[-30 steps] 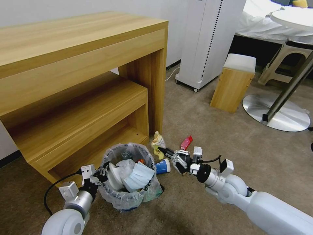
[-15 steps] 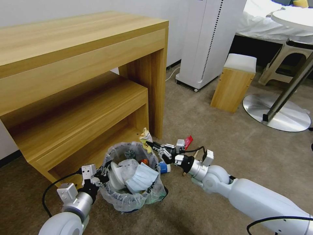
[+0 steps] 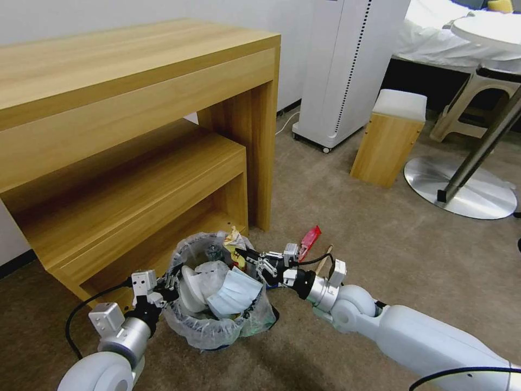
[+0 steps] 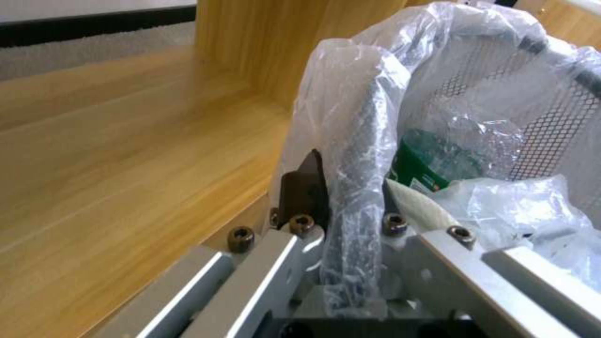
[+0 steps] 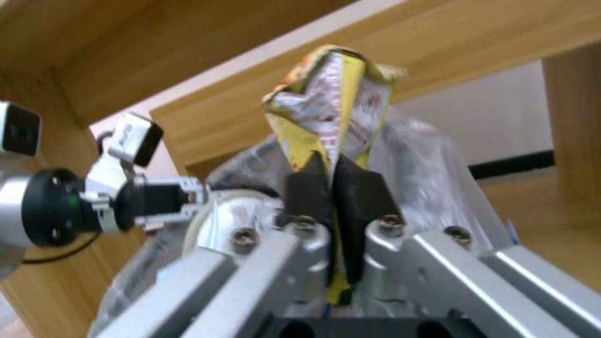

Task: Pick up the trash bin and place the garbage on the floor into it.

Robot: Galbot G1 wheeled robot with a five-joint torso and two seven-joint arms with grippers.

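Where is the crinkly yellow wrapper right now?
The yellow wrapper is pinched in the right gripper, held just over the far rim of the trash bin, beside the wooden shelf.

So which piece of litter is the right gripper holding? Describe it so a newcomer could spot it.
Start at the wooden desk; before its lower shelf stands the trash bin. Over the bin's far rim, the right gripper pinches a crumpled packet. Unlike the red wrapper on the carpet, it is yellow and white.
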